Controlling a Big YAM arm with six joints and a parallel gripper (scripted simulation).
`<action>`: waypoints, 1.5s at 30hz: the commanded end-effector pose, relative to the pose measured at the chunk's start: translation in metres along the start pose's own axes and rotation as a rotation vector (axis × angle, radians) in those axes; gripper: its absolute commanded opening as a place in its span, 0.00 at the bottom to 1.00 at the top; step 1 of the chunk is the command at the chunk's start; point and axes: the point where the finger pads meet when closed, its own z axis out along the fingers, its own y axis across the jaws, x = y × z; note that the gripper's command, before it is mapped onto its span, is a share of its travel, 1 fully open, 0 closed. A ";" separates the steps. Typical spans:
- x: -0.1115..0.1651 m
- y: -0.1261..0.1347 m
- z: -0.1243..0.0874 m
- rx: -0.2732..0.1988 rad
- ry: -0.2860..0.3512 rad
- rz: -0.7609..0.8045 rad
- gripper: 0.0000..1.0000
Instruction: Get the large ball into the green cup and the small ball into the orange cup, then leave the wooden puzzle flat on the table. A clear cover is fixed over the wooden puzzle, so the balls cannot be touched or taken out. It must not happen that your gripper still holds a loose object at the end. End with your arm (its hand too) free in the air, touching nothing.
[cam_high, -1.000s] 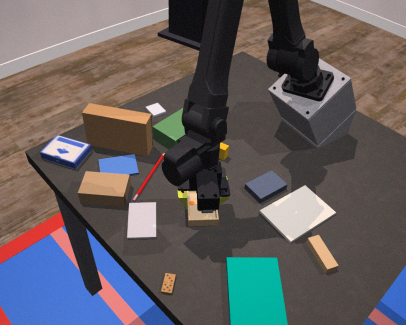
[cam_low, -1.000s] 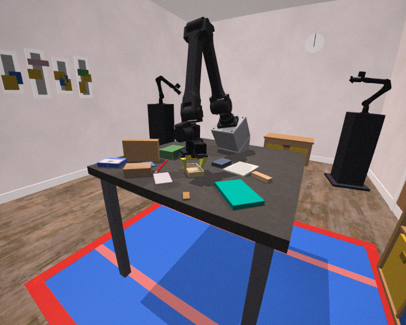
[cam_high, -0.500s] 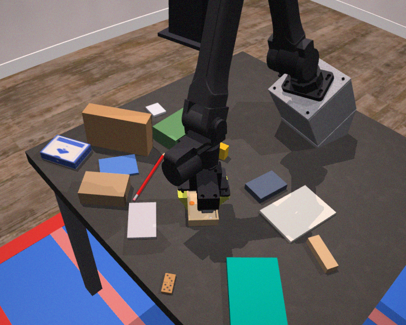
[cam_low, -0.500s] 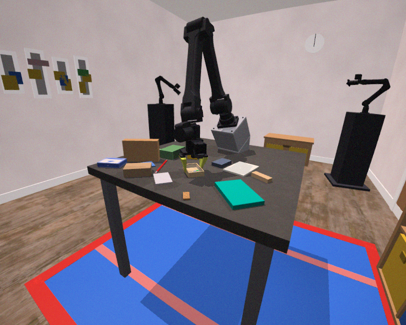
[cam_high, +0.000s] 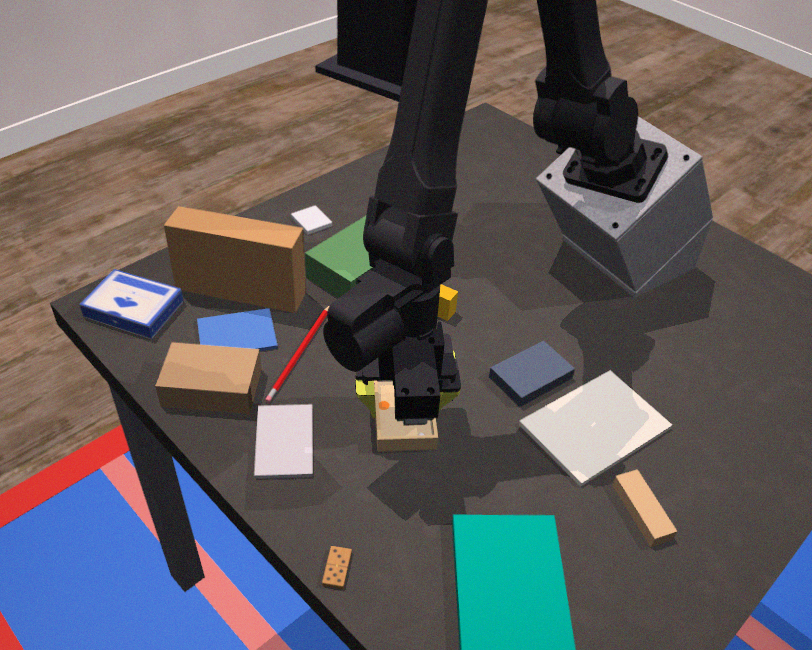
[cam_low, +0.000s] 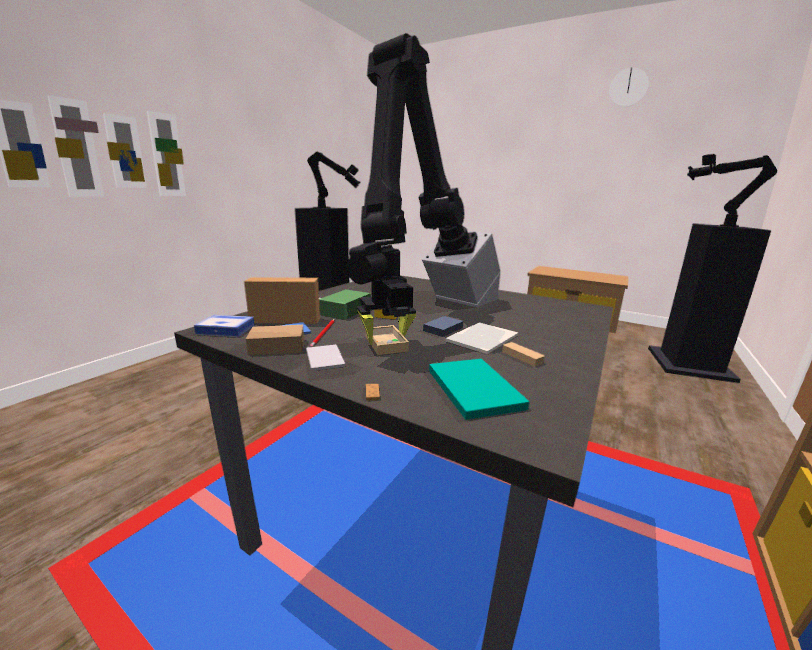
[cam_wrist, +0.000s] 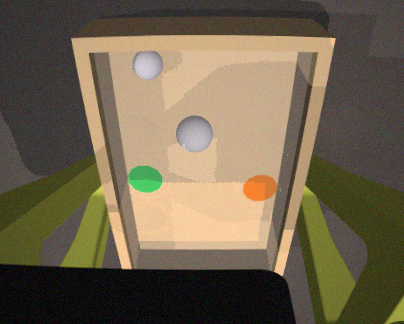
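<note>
The gripper (cam_wrist: 202, 220) is pinching the smooth wooden puzzle (cam_wrist: 305, 125) box near the desk's middle, while two round grey balls are sitting inside it, the large ball (cam_wrist: 194, 133) and the small ball (cam_wrist: 147, 65).

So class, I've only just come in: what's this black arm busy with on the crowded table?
The arm's pincer is shut on the sides of the wooden puzzle, a shallow box with a clear cover. Inside, the large ball sits mid-box and the small ball in a far corner. Neither is in the green cup or the orange cup yet. Boxes, cards and a red pencil lie around it, untouched.
</note>
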 end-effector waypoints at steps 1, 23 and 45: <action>-0.002 -0.004 -0.010 0.014 -0.014 -0.012 0.69; -0.007 -0.002 -0.044 0.014 -0.023 -0.001 0.69; -0.017 -0.018 -0.084 0.040 -0.045 0.010 0.69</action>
